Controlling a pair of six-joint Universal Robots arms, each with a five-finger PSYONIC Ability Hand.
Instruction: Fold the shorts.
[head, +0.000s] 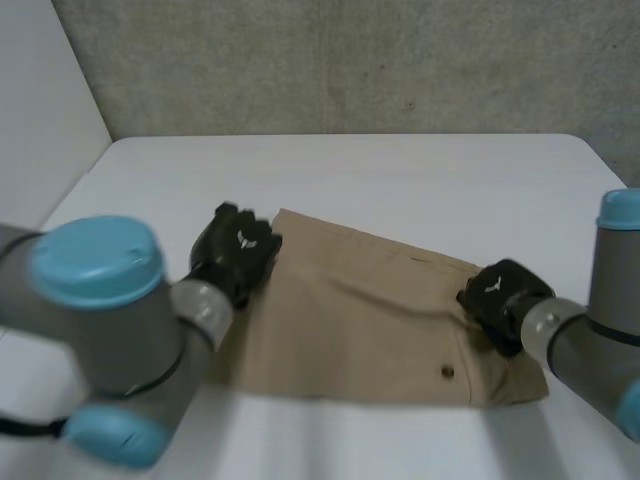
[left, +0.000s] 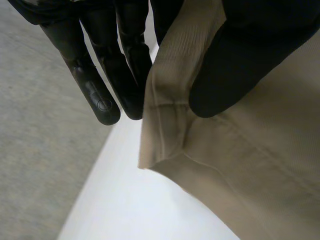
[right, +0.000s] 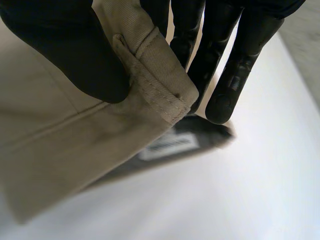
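The tan shorts (head: 360, 320) lie spread on the white tabletop (head: 400, 180), stretched between the two hands. The left hand (head: 235, 250) has hold of one far corner. Seen from its wrist, the thumb (left: 240, 60) presses on the hemmed edge and the fingers (left: 97, 92) reach straight along the other side, so the cloth is pinched between them and the corner hangs a little clear of the tabletop. The right hand (head: 500, 295) sits at the opposite end of the shorts, with a small dark button (head: 447, 372) on the cloth near it, on the robot's side. From its own wrist, the thumb (right: 75, 45) clamps a thick stitched corner against the fingers (right: 235, 75), which run straight behind the cloth. Beneath that raised corner, just below the fingertips, a white label (right: 167, 145) shows on a dark strip of the inside. Both grey arms reach in low over the tabletop
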